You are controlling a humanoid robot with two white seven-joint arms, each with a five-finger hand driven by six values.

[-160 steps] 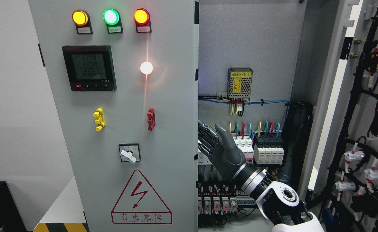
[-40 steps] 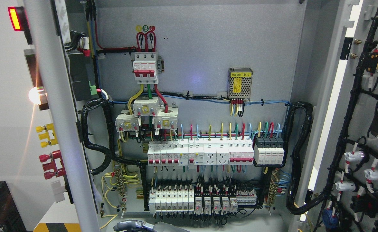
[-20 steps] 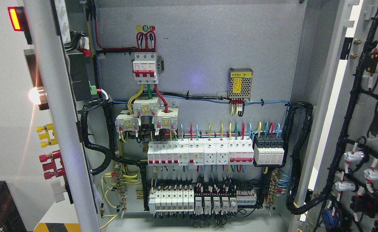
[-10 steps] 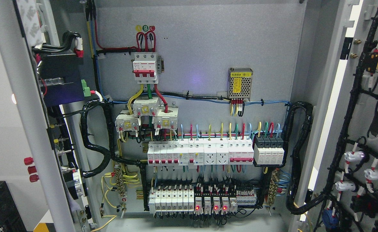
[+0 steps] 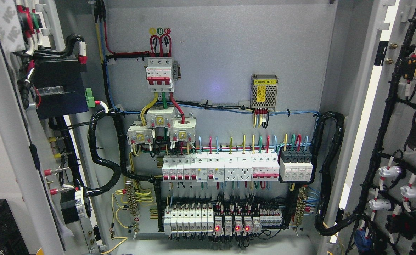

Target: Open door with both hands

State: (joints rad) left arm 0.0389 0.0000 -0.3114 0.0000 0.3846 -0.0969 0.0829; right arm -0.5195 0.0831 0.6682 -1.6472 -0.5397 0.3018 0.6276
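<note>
Head view: cabinet w/ both doors swung wide. Left door [image 5: 6,141] at left edge, inner wiring showing; right door [image 5: 403,124] at right, cut off by frame. Breaker rows [image 5: 222,168] exposed. Left door still swinging wider; next move prob. opening it further. Neither hand in view, so finger state can't be told

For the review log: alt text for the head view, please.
An electrical cabinet stands with both doors swung wide, the left door and right door showing their wired backs. Rows of breakers and coloured wires fill the inside; no robot hand shows.
</note>
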